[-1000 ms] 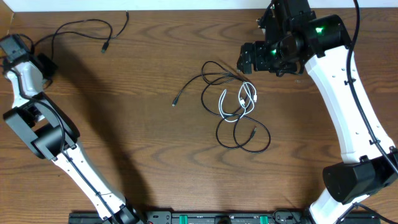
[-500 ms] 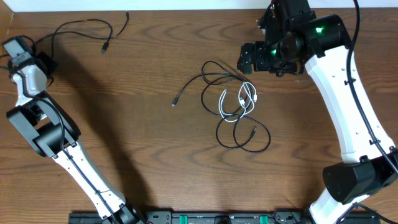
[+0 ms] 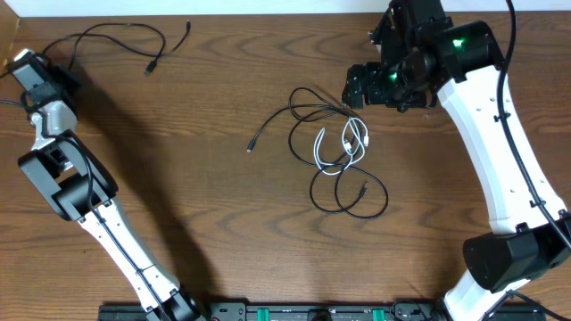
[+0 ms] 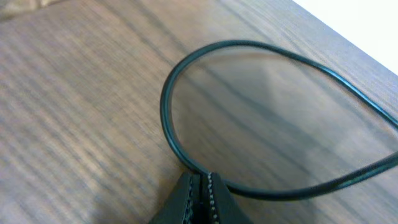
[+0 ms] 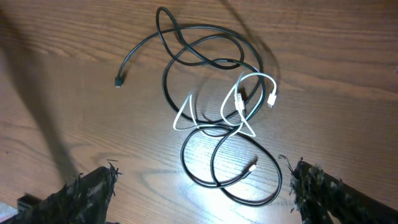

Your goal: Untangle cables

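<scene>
A tangle of cables [image 3: 335, 152] lies at the table's middle: long thin black cords looped around a short white cable [image 3: 354, 141]. The right wrist view shows the tangle [image 5: 211, 81] and the white cable [image 5: 252, 93]. My right gripper [image 3: 361, 85] is open and empty, hovering above the tangle's far right side; its fingers [image 5: 205, 193] frame the lower black loop. A separate black cable [image 3: 116, 36] lies at the far left. My left gripper [image 3: 40, 76] is shut beside that cable [image 4: 186, 74] at the far left edge, jaws [image 4: 204, 186] empty.
The separate cable's plug end [image 3: 150, 69] lies on the wood at the far left. A black rail [image 3: 294, 312] runs along the front edge. A thicker black cord [image 3: 513, 36] hangs on the right arm. The table's far edge [image 3: 268, 12] meets a white wall.
My left gripper has moved a little toward the far edge, nudging the separate black cable with it. The right arm and the tangle have not moved.
</scene>
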### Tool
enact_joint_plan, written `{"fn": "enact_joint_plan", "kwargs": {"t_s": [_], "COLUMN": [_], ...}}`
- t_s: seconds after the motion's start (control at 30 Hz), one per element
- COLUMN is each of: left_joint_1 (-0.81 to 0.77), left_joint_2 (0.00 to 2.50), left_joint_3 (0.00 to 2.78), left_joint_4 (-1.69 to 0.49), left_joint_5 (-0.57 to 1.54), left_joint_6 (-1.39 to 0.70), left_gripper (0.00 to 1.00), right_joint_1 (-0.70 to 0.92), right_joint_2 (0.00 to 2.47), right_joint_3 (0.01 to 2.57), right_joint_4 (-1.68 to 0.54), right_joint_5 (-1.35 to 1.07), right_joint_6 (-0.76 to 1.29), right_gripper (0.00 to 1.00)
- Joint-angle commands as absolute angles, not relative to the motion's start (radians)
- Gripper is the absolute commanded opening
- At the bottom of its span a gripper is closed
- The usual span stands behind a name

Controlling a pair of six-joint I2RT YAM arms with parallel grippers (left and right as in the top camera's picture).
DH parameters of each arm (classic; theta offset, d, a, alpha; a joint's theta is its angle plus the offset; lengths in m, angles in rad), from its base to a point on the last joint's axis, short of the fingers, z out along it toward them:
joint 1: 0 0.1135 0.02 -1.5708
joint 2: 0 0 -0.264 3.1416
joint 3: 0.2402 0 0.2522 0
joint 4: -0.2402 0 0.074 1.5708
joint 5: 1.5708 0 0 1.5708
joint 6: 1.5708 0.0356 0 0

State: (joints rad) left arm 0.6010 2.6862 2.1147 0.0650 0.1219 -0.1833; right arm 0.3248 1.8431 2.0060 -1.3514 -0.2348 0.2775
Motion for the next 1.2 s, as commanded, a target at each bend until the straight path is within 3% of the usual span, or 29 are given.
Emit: {"fn": "enact_joint_plan", "kwargs": {"t_s": [0.0,0.13,0.17,0.2,0.27,0.43,0.57,0.73,0.97,1.17], "left_joint_1": [0.593,0.585,0.581,0.577,0.573,0.570,0.569,0.547,0.458,0.281], "left_joint_2": [2.715,2.629,2.601,2.571,2.525,2.426,2.338,2.215,2.129,2.132], "left_joint_3": [2.141,2.175,2.175,2.175,2.175,2.175,2.175,2.175,2.175,2.117], "left_joint_4": [0.069,0.065,0.049,0.022,-0.029,-0.183,-0.381,-0.694,-1.111,-1.327], "left_joint_5": [0.231,0.307,0.306,0.306,0.306,0.306,0.307,0.358,0.830,0.766], "left_joint_6": [-0.166,-0.171,-0.170,-0.170,-0.170,-0.170,-0.186,-0.268,-0.162,-0.124], "left_gripper": [0.07,0.09,0.16,0.33,0.50,0.79,0.91,1.00,0.98,0.98], "right_joint_1": [0.329,0.329,0.329,0.329,0.329,0.329,0.328,0.300,0.206,0.140], "right_joint_2": [1.852,1.852,1.852,1.852,1.852,1.852,1.852,1.851,1.851,1.851], "right_joint_3": [2.000,2.000,2.000,2.000,2.000,2.000,2.000,2.000,2.000,2.000], "right_joint_4": [-1.354,-1.354,-1.353,-1.352,-1.352,-1.353,-1.351,-1.350,-1.355,-1.392], "right_joint_5": [-0.234,-0.234,-0.234,-0.234,-0.234,-0.234,-0.234,-0.234,-0.226,-0.003], "right_joint_6": [0.284,0.284,0.284,0.284,0.283,0.283,0.283,0.283,0.258,0.253], "right_gripper": [0.89,0.89,0.90,0.90,0.92,0.99,0.99,0.99,0.99,0.99]}}
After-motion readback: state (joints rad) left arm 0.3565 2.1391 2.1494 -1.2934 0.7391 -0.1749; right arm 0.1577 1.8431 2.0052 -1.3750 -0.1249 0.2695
